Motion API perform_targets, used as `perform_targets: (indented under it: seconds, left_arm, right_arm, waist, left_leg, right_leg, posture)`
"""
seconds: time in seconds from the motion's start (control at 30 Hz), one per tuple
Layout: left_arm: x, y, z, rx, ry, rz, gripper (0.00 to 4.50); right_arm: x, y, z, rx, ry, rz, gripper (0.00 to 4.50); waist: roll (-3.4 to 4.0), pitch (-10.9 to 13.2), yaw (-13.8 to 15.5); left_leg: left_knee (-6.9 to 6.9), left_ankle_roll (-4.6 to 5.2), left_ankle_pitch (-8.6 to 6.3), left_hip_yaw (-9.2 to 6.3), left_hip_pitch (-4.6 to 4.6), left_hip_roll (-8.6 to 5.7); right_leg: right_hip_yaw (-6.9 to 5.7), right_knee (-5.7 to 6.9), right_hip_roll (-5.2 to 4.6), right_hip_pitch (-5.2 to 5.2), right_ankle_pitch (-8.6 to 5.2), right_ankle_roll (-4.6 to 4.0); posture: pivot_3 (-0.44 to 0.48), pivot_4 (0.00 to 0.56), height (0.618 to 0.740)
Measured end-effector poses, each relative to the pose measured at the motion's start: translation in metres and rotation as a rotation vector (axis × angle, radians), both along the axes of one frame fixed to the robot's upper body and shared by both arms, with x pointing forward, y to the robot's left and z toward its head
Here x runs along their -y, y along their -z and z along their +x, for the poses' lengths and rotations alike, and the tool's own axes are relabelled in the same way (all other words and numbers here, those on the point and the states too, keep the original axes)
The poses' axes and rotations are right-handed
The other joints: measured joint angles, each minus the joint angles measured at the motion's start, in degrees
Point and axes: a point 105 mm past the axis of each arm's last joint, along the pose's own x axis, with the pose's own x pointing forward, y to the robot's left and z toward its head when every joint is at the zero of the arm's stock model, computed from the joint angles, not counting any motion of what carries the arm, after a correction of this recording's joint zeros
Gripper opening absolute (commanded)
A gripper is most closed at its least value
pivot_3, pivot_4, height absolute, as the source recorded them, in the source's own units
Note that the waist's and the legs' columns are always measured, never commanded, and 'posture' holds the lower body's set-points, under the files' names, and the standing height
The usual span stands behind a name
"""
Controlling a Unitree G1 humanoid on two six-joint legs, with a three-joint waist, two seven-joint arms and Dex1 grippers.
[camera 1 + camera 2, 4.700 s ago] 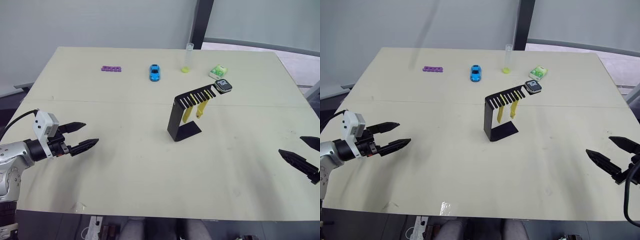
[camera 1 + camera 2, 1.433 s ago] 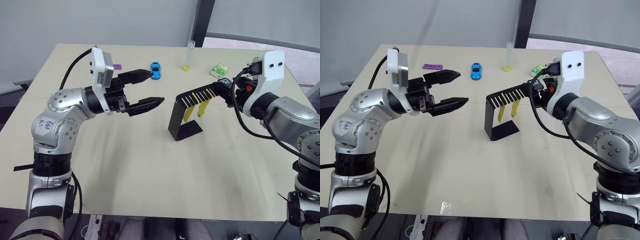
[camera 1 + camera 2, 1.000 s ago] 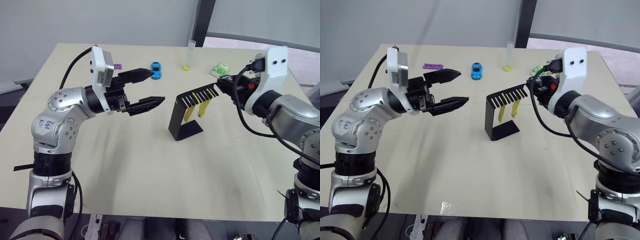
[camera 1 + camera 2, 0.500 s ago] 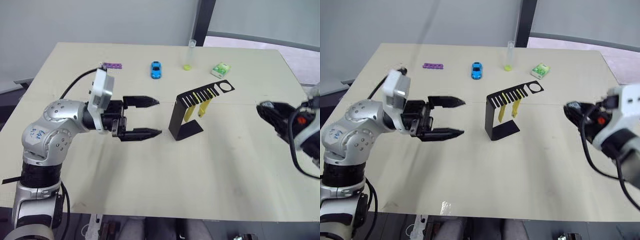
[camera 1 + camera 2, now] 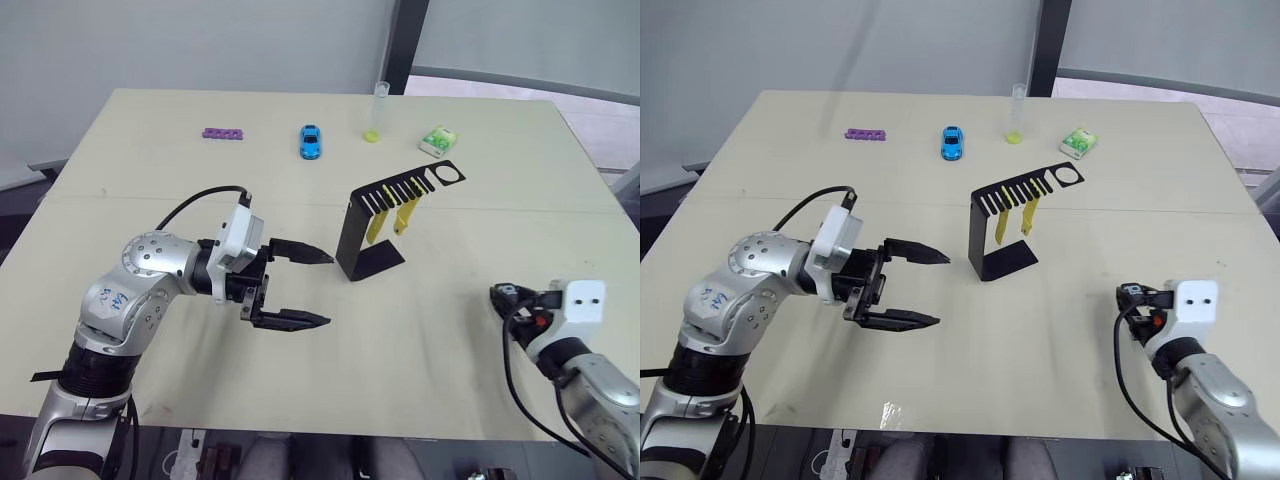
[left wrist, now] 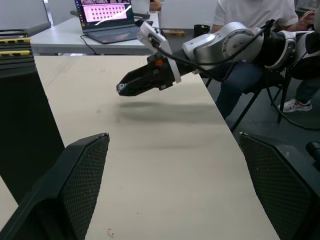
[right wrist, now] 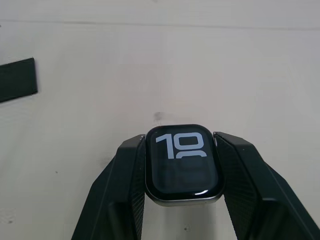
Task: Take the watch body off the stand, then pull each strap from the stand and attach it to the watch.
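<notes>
Black mesh-faced fingers (image 7: 125,190) of the right gripper (image 7: 183,187) press on both sides of the watch body (image 7: 183,165), which sits between their tips with its lit screen facing the wrist camera, above the table (image 7: 240,75). The left gripper (image 5: 300,287) hangs with its fingers spread wide, empty, its tips just short of the stand (image 5: 368,232), where both yellow straps (image 5: 388,220) hang from the slotted arm.

Count: 1 stand (image 5: 375,235), 2 yellow straps (image 5: 390,218), 1 watch body (image 7: 183,164), 1 toy car (image 5: 310,141), 1 tube (image 5: 377,112), 1 green-white box (image 5: 436,141), 1 purple strip (image 5: 221,133).
</notes>
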Motion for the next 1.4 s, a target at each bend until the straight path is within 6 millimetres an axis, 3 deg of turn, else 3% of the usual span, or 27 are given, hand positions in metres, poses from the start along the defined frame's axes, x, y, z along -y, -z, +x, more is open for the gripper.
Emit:
perform_targets:
  seconds: [0.2,0.7,0.9,1.2,1.33,1.4]
  left_arm:
    - [-0.001,0.001,0.002,0.017,-0.005,0.006,4.50]
    - [-0.003,0.003,0.007,0.014,-0.027,0.011,4.50]
    - [-0.003,0.003,0.007,0.016,-0.031,0.010,4.50]
    - [-0.004,0.003,0.008,0.021,-0.035,0.015,4.50]
    - [-0.014,0.008,0.012,-0.009,-0.112,0.004,4.50]
    - [-0.034,0.019,0.016,-0.066,-0.222,0.008,4.50]
  right_arm:
    - [0.012,0.020,0.010,-0.025,0.020,0.003,1.59]
    - [0.017,0.021,0.009,-0.032,-0.024,0.005,1.59]
    - [0.016,0.023,0.003,-0.056,-0.057,0.004,4.46]
    - [0.020,0.022,-0.020,-0.107,-0.070,-0.020,4.46]
    - [0.028,0.011,-0.046,-0.121,-0.073,-0.037,4.46]
    - [0.038,0.000,-0.069,-0.136,-0.086,-0.062,4.46]
  waist:
    - [0.01,0.00,-0.01]
    - [0.01,0.00,0.05]
    - [0.01,0.00,0.12]
    - [0.02,0.00,0.18]
    - [0.19,-0.03,0.05]
    - [0.25,-0.03,0.07]
  left_leg:
    - [0.00,0.00,0.00,-0.01,0.00,0.00]
    - [0.02,-0.01,-0.01,-0.03,0.06,0.00]
    - [0.05,0.00,-0.01,-0.09,0.10,0.00]
    - [0.05,0.00,-0.02,-0.12,0.09,-0.01]
    - [0.00,0.00,-0.03,-0.10,0.13,0.00]
    - [-0.12,0.00,-0.03,-0.11,0.18,0.02]
  right_leg:
    - [-0.02,0.02,0.00,0.01,0.00,0.00]
    - [-0.04,0.07,-0.01,0.09,0.00,0.00]
    - [-0.11,0.02,-0.01,0.21,0.00,0.00]
    - [-0.14,0.01,-0.02,0.24,0.00,0.00]
    - [-0.10,0.00,-0.01,0.23,0.00,0.00]
    - [-0.10,-0.04,0.00,0.25,0.00,0.00]
  posture:
    - [0.000,0.150,0.740]
    - [0.000,0.150,0.740]
    - [0.000,0.150,0.740]
    - [0.000,0.150,0.740]
    - [0.000,0.150,0.740]
    - [0.000,0.150,0.740]
